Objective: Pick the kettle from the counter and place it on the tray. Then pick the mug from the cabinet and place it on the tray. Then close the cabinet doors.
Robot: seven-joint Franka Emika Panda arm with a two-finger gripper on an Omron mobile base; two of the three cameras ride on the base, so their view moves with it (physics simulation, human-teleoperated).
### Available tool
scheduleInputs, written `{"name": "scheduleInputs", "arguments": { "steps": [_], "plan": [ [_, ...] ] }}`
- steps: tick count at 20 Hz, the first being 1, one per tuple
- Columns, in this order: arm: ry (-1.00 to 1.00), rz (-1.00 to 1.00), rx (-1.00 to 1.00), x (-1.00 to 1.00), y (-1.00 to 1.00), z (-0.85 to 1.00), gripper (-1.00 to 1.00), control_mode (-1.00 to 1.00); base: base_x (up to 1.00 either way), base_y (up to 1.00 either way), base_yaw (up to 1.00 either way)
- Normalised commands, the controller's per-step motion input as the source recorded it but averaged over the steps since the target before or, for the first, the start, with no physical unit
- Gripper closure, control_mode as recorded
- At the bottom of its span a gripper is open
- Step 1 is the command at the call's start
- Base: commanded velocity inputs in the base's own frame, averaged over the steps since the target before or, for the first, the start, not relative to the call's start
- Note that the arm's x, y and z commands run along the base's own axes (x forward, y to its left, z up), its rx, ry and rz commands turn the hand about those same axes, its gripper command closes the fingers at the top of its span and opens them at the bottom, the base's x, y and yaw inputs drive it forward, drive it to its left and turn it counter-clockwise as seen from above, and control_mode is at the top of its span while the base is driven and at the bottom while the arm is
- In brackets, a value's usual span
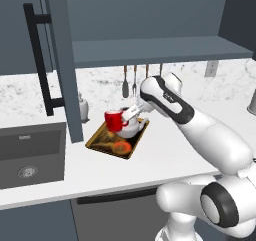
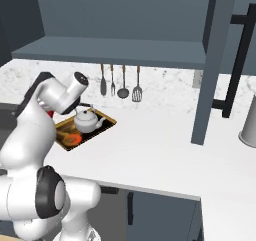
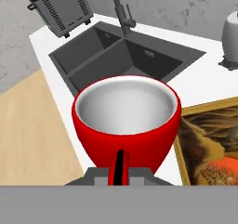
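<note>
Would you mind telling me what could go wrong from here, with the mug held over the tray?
1. The kettle already sits on the tray, and the mug hangs right beside it in the gripper; lowering it could knock the kettle.
2. In the hand view the mug seems to hang over the tray's rim; released here, it might land half on the counter and tip.
3. The cabinet door stands open close by, so a wide swing might strike it.

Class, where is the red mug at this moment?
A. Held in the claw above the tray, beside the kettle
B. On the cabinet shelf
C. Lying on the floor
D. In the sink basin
A: the claw is shut on the mug, holding it over the tray next to the kettle.
</note>
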Motion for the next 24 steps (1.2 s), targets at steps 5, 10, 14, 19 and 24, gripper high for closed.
{"name": "scheduleInputs", "arguments": {
  "steps": [5,10,14,19,24],
  "plan": [
    [0.0,0.0,0.0,0.37,0.0,-0.87,1.0,-1.0,0.0,0.0,0.0],
    [-0.1,0.0,0.0,0.37,0.0,-0.63,1.0,-1.0,0.0,0.0,0.0],
    [-0.18,0.01,0.0,0.34,0.0,-0.53,1.0,-1.0,0.0,0.0,0.0],
    [-0.19,0.02,0.0,0.27,0.0,-0.5,1.0,-1.0,0.0,0.0,0.0],
    [-0.02,0.0,0.0,0.34,0.0,-0.29,1.0,-1.0,0.0,0.0,0.0]
  ]
}}
